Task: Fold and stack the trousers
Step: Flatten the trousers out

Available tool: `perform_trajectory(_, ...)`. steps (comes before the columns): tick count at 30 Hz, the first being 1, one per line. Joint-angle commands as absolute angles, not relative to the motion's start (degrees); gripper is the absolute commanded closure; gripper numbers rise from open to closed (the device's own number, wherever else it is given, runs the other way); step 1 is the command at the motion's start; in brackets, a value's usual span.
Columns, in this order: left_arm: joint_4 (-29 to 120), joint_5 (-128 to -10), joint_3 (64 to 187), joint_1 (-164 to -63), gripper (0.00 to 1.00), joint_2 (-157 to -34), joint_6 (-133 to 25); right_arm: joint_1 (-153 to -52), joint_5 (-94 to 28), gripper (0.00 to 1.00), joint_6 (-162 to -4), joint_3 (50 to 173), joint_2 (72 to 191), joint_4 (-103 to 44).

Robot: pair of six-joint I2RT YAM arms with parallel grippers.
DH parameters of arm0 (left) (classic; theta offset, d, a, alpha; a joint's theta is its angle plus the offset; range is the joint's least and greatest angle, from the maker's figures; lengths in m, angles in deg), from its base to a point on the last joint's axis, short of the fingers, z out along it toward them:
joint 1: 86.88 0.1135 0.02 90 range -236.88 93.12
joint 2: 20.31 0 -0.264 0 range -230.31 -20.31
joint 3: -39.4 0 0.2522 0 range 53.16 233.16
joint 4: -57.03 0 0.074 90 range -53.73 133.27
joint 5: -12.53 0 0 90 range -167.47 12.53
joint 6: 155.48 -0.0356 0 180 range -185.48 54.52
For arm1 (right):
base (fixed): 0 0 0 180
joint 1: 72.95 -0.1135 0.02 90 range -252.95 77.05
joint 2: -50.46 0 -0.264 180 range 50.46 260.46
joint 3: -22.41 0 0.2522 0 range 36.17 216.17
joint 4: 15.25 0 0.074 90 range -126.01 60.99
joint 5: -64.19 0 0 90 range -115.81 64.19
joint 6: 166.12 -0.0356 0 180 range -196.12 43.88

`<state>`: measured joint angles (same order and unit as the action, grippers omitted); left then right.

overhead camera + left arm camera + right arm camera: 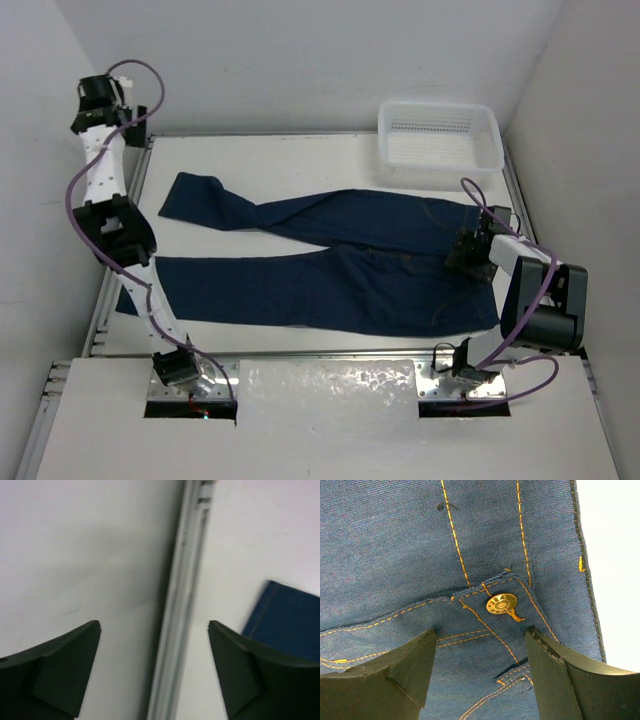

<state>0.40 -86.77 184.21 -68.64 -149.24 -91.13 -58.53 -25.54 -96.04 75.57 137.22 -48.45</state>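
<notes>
One pair of trousers (330, 270) is laid flat on the table (300, 160), its two legs spread leftward, near one white basket (437, 105), while both grippers are seen wide apart and empty: the left gripper (154, 625) raised by the table edge, the right gripper (480, 632) set over the waist, where one button (501, 603) is framed.

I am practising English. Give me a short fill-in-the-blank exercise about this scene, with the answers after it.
1. The jeans lie flat on the table, legs pointing toward the ___ arm's side.
2. The right end effector is open over the waist, near the tan ___.
3. The left end effector is open and holds ___.
4. The colour of the basket is ___.

Answers: left; button; nothing; white.
</notes>
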Motion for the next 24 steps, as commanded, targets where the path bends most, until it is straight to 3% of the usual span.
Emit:
perform_trajectory(1, -4.61, -83.90, 183.17, -66.41, 0.15, -148.72, -91.22, -58.97, -26.95, 0.30, -96.51, 75.45, 136.24, -46.85)
perform_trajectory(2, -5.07, -80.49, 180.80, -66.58, 0.30, -146.55, -93.76, -59.06, -26.95, 0.30, -96.42, 75.54, 136.16, -46.94)
perform_trajectory(4, -1.58, -76.78, 168.79, -66.75, 0.46, -142.15, -102.98, -59.06, -26.78, 0.30, -96.34, 75.55, 135.81, -47.03)
perform_trajectory(5, 0.79, -74.15, 158.39, -67.36, 0.52, -136.65, -106.67, -59.15, -26.78, 0.30, -96.42, 75.46, 135.37, -46.94)
perform_trajectory(7, 6.60, -73.95, 150.40, -68.33, 0.53, -132.39, -116.60, -59.06, -26.69, 0.30, -96.34, 75.19, 134.93, -47.03)
perform_trajectory(9, 5.92, -76.58, 145.98, -69.83, 0.51, -130.88, -121.46, -59.15, -26.60, 0.30, -96.34, 75.19, 134.49, -47.20)
perform_trajectory(13, 2.31, -84.11, 148.78, -69.74, 0.33, -137.62, -120.86, -59.15, -26.42, 0.30, -96.34, 75.37, 134.13, -47.73)
perform_trajectory(17, 18.67, -94.59, 143.53, -70.18, 0.29, -138.88, -119.44, -59.15, -26.42, 0.30, -96.34, 76.86, 133.61, -49.22)
perform_trajectory(24, 23.51, -87.33, 133.14, -72.20, 0.24, -135.18, -132.62, -59.15, -26.34, 0.30, -96.34, 80.46, 131.76, -52.21)
